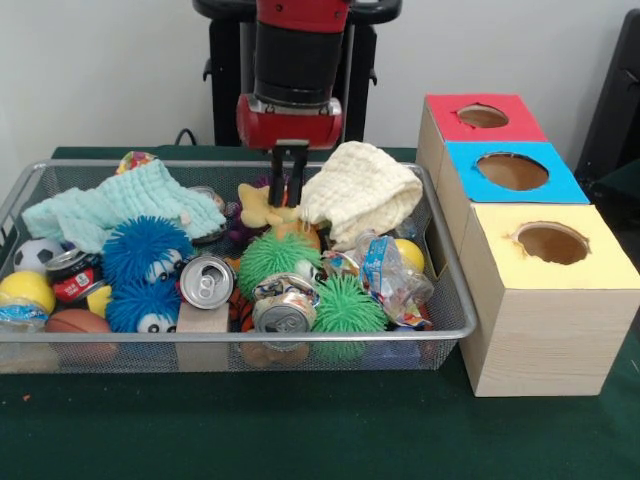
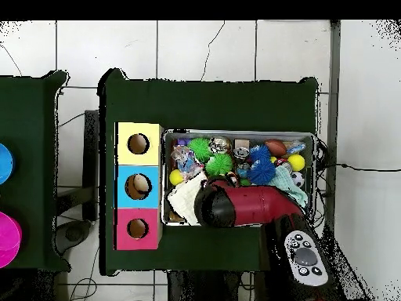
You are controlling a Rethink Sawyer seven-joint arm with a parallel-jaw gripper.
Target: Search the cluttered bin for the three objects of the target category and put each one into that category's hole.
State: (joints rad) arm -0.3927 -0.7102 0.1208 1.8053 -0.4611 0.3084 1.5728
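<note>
Directly beneath my end effector [image 1: 291,165], whose two dark fingers hang close together gripping it, lies a yellow soft toy [image 1: 262,207] in the wire basket [image 1: 455,325]. Beside it, toward the boxes, I see a cream cloth [image 1: 362,188]; beyond the cloth, the red-topped box's hole [image 1: 483,116].
</note>
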